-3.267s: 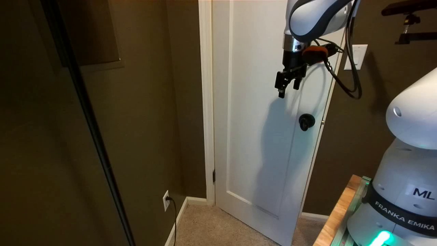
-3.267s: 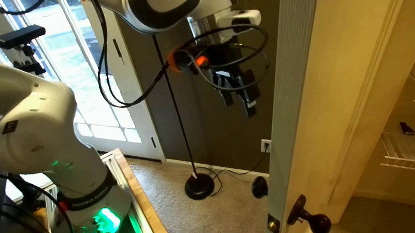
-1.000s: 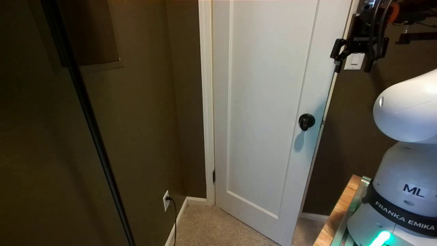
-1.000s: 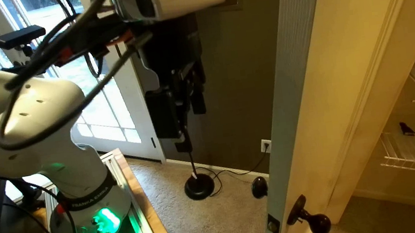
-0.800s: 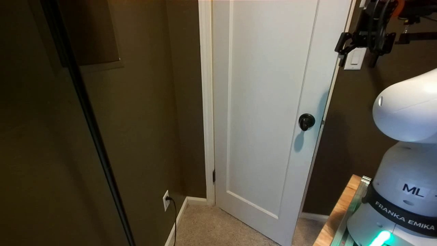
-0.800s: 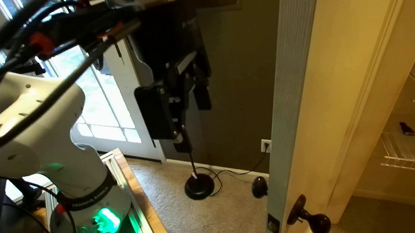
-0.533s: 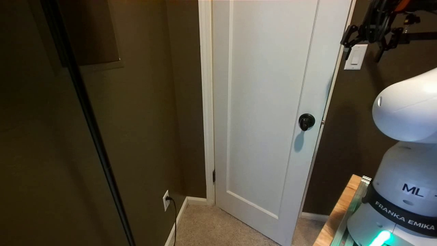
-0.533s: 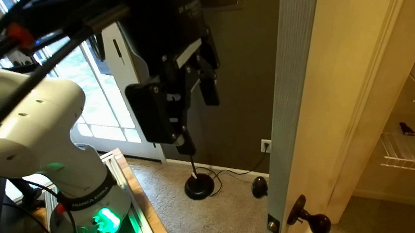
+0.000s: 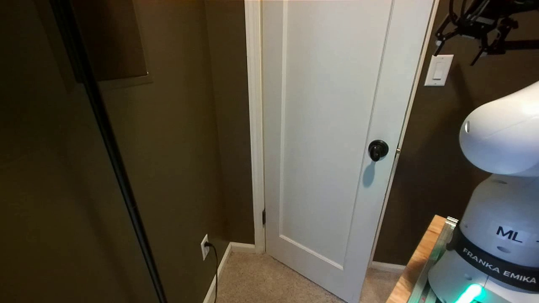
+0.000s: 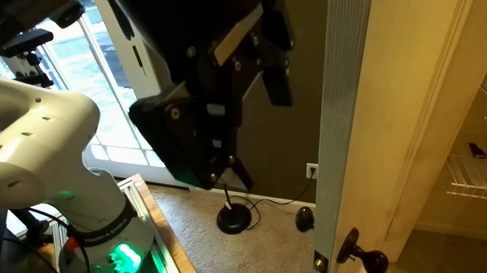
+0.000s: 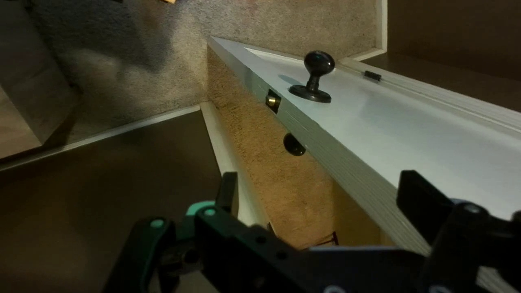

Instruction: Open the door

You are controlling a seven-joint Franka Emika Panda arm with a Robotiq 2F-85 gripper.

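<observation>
Door (image 11: 386, 122) stands partly open, hinge side in its white frame (image 9: 254, 126), free edge (image 11: 346, 165) swung out on the same side as the robot base (image 10: 107, 233). Nearest, the gripper (image 11: 319, 179): jaws wide apart, nothing held, fingers (image 11: 228, 189) well above the room-side knob (image 9: 378, 150). Spread presumably meant to let one finger pass behind the edge and pull; a fair spot for it, the edge being farthest from the hinge (image 9: 264, 217) and so likely the lightest place to move. In the wrist view the edge runs under the opening, close to one finger; contact, cannot tell. Further off, the latch (image 11: 272, 101) is free of the frame, so neither that knob nor the far-side knob (image 10: 376, 263) should want turning; both untouched. Farthest, a wire shelf (image 10: 482, 176) beyond the door. Changes: 3.3 s back the gripper hung before the recessed panel (image 9: 324, 139), its shadow there; now the shadow is off and the gripper is past the edge, near the light switch (image 9: 438, 70). Against half a second ago it is more tilted. Door angle looks unchanged; wider swing not yet begun.
</observation>
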